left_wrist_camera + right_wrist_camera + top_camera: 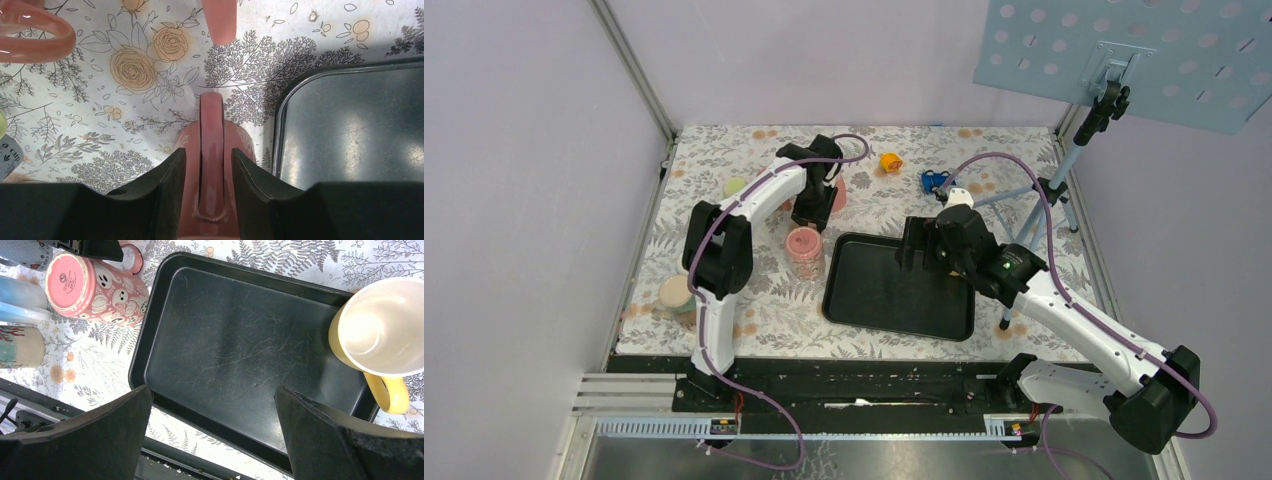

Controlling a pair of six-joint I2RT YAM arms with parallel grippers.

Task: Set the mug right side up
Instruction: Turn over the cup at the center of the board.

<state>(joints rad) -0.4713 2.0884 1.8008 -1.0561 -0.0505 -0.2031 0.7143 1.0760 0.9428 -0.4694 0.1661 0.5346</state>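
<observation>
**L claw astride pink mug's handle; mug base-up, left of tray**

The pink mug, printed with ghosts, stands on the floral worktop just off the left side of the black tray, about midway between the near and far edges. Its stamped base shows and its mouth is out of sight, so it reads as upside down.

In the left wrist view, the left claw has one finger on each side of the mug's handle. Thin slivers of mug body show between pads and handle higher up. Lower down the gaps widen. It isn't gripping, only bracketing. The mug's lower part is cut off by the frame there.

The right claw hangs over the tray, fingers spread wide apart w/ nothing between them.

A yellow mug sits upright at one tray corner, handle over the rim. The right arm covers it in the top view.

Hard to make out:
- a pink ring cut off at the top-left of the left wrist view
- a pink stub at that view's top edge
- cups clipped at the left of the right wrist view
</observation>
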